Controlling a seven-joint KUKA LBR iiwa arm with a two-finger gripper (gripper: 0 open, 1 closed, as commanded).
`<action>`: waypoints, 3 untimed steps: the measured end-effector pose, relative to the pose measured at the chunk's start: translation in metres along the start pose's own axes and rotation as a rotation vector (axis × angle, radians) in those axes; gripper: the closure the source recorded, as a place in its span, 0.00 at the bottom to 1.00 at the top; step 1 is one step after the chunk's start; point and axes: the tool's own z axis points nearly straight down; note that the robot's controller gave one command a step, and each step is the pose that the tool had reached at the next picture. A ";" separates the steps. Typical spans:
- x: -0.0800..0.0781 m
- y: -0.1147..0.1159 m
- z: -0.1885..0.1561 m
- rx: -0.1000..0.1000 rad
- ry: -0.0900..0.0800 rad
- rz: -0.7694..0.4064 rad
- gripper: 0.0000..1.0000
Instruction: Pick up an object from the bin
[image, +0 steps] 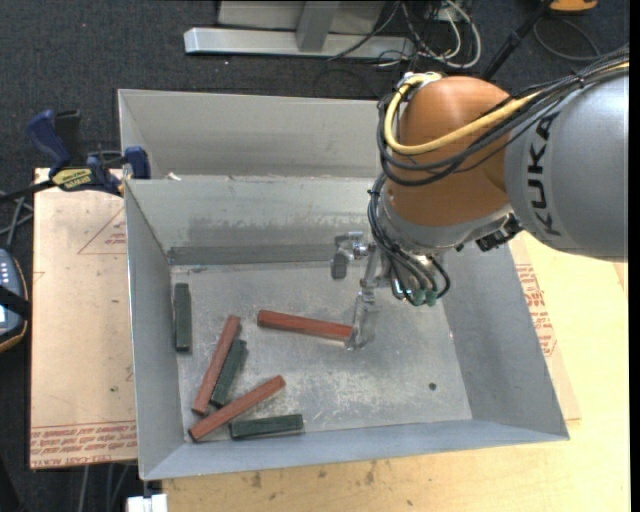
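Note:
My gripper (351, 300) hangs under the orange wrist cover, right of the bin's middle. Its fingers stand apart, open, one fingertip (342, 264) higher up towards the back and the other (358, 334) down at the floor. A reddish-brown flat bar (303, 324) lies almost level across the bin's middle. Its right end sits right at the lower fingertip and seems to touch it. Nothing is between the fingers.
Towards the front left lie two more reddish-brown bars (217, 364) (237, 408) and two dark green bars (229, 372) (267, 427). Another dark green bar (181, 317) lies upright along the left wall. Bare floor spreads right of the gripper.

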 end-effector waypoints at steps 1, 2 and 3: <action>-0.001 0.000 -0.004 -0.001 -0.008 0.002 0.00; -0.014 -0.009 0.029 -0.002 -0.015 0.068 0.00; -0.016 -0.015 0.073 0.000 -0.009 0.010 0.00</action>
